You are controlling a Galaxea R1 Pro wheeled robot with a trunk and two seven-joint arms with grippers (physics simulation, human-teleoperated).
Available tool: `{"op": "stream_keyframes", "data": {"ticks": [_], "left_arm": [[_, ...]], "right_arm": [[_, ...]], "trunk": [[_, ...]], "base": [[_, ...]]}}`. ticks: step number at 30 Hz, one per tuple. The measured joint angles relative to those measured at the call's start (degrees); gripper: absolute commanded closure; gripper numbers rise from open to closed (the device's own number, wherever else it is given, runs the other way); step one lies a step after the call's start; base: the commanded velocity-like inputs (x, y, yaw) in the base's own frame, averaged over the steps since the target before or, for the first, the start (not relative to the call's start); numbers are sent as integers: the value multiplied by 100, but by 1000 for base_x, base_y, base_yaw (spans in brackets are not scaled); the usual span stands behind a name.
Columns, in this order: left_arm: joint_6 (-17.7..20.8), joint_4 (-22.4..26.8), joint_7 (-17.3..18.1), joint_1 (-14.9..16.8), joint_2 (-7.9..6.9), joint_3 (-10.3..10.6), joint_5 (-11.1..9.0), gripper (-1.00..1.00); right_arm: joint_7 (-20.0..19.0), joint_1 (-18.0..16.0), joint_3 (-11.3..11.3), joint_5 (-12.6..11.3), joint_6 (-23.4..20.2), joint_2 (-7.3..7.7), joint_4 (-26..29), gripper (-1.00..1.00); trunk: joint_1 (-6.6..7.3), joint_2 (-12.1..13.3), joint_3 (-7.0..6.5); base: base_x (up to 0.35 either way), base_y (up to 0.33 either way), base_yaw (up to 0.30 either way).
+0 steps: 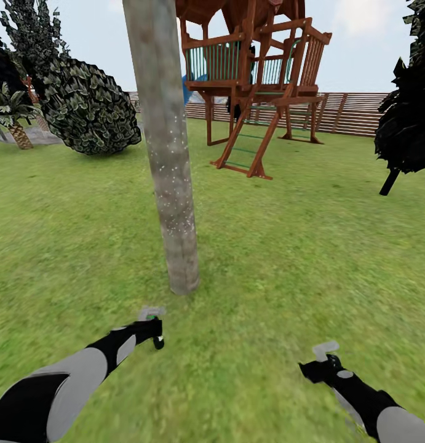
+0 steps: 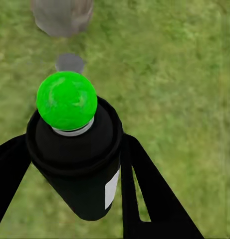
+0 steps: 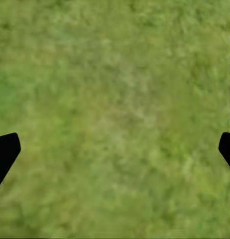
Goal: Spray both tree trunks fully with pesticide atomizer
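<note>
Black atomizer [image 2: 77, 159] clamped between left fingers [image 2: 149, 199], near trunk [image 1: 169, 184].

Left pincer [image 1: 155, 332] clamped shut; right pincer [image 1: 323, 363] spread wide.

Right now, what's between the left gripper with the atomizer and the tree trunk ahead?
Only bare grass: in the head view, nothing stands between the left gripper, shut on the atomizer, and the tree trunk.
</note>
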State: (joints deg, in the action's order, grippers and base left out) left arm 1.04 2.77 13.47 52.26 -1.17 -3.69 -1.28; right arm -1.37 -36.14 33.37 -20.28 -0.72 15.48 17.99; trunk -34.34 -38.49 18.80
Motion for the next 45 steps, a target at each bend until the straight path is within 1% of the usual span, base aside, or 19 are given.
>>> {"op": "stream_keyframes", "data": {"ticks": [2, 3, 4, 5, 6, 8, 9, 11, 13, 15, 17, 20, 24, 27, 28, 37, 40, 43, 45], "left_arm": [[1, 221, 531, 0, -4, 63, -3, 100], [4, 278, 956, 0, -4, 214, -2, 100], [6, 300, 1301, -1, -4, 342, 2, 100], [11, 326, 1987, -1, -3, 562, 2, 100], [17, 356, 2367, 0, 0, 620, 3, 100], [56, 586, 3465, 1, 8, 741, 32, 100], [79, 646, 3869, 0, 26, 901, 183, 100], [130, 687, 4247, 1, 69, 1038, 390, 100], [164, 793, 4858, 1, 151, 1118, 491, 100], [175, 897, 5345, 1, 187, 1215, 529, 100], [181, 1018, 5629, 1, 222, 1317, 542, 100], [182, 1107, 5862, 1, 377, 1368, 553, 100], [188, 1250, 5932, 1, 509, 1379, 557, 100], [190, 1286, 5939, 1, 529, 1377, 558, 100], [190, 1292, 5940, 1, 532, 1377, 558, 100], [190, 1298, 5934, 1, 536, 1368, 558, 100], [190, 1298, 5932, 1, 536, 1371, 558, 100], [190, 1298, 5933, 1, 536, 1369, 558, 100], [190, 1298, 5933, 1, 536, 1368, 558, 100]], "right_arm": [[-237, -838, 4, -25, -515, 90, 9, -100], [-802, -1262, 0, -29, -690, 170, 10, -100], [-1313, -1503, -5, -30, -857, 232, 11, -100], [-2282, -1874, -7, -31, -1245, 308, 16, -100], [-2731, -2139, -18, -36, -1387, 326, 25, -100], [-3837, -2460, -25, -42, -1579, 328, 56, -100], [-4284, -2565, -24, -50, -1760, 310, 134, -100], [-4795, -2635, -23, -57, -2129, 259, 392, -100], [-5603, -2666, -19, -63, -2484, 68, 691, -100], [-6071, -2675, -18, -59, -2628, -157, 858, -100], [-6360, -2679, -18, -65, -2938, -371, 1130, -100], [-6818, -2680, -12, -64, -3099, -597, 1273, -100], [-6987, -2680, 13, -64, -3144, -871, 1305, -100], [-7001, -2674, 25, -62, -3148, -1002, 1308, -100], [-7003, -2673, 31, -62, -3149, -1032, 1308, 100], [-7006, -2667, 56, -47, -3151, -1102, 1286, 100], [-7006, -2656, 432, -41, -3151, -1172, 1268, 100], [-7006, -2654, 584, -43, -3151, -1186, 1258, 100], [-7006, -2648, 612, -44, -3151, -1186, 1256, 100]], "trunk": [[0, 0, 0], [0, 0, 0], [0, 0, -1], [0, 1, 0], [1, -1, -1], [1, 0, -1], [1, 0, 0], [0, 0, 0], [0, 0, 0], [0, 0, 0], [1, 0, 0], [1, 0, 1], [0, 1, 1], [0, 1, 1], [0, 1, 1], [0, 1, 1], [0, 1, 1], [0, 1, 1], [0, 1, 1]], "base": [[0, 0, 0], [0, 0, 0], [0, 0, 0], [0, 0, 0], [0, 0, 0], [0, 0, 0], [0, 0, 0], [0, 0, 0], [0, 0, 0], [0, 0, 0], [0, 0, 0], [0, 0, 0], [0, 0, 0], [0, 0, 0], [0, 0, 0], [0, 0, 0], [0, 0, 0], [0, 0, 0], [0, 0, 0]]}}
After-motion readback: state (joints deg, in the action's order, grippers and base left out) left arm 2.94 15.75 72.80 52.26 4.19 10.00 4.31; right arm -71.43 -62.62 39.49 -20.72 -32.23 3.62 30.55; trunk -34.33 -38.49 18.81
